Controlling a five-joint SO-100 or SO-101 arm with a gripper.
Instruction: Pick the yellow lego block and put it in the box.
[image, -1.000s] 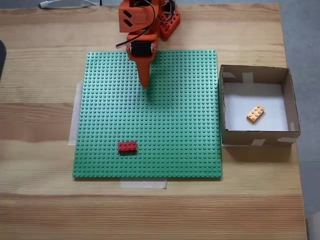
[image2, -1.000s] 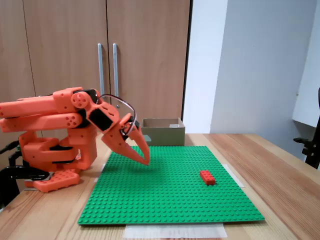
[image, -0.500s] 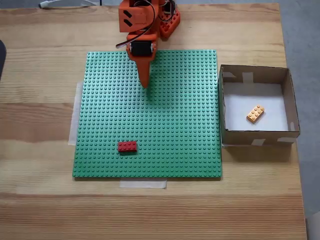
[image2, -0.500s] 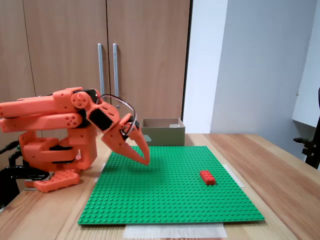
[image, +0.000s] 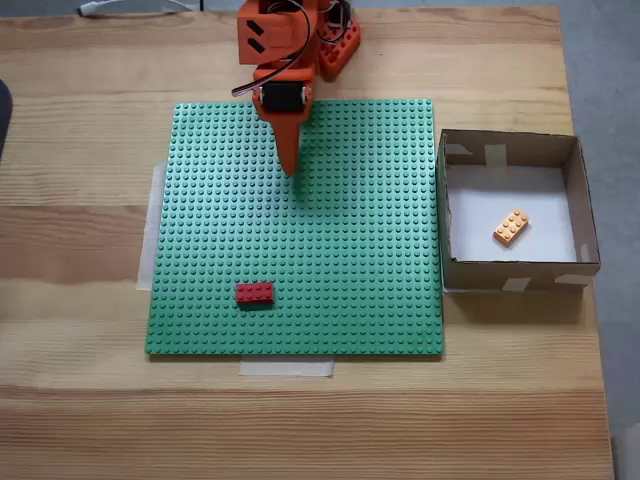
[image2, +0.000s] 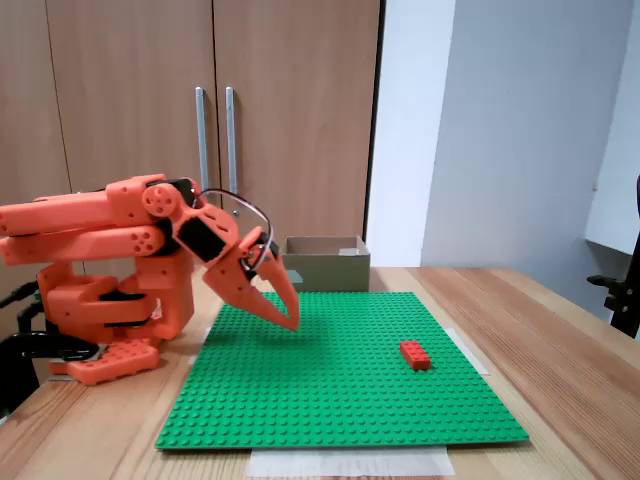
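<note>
Yellow block (image: 511, 227) lying in box (image: 509, 149). Hand (image: 290, 168) pressed together, empty, tip low over green plate (image: 340, 260), well apart from red brick (image: 254, 293).

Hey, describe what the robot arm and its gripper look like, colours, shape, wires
The arm is bright orange plastic with blocky segments and black motor blocks at the joints. Its gripper has two long pointed orange fingers that taper like a beak. A thin dark cable loops over the wrist. The orange base is chunky.
</note>
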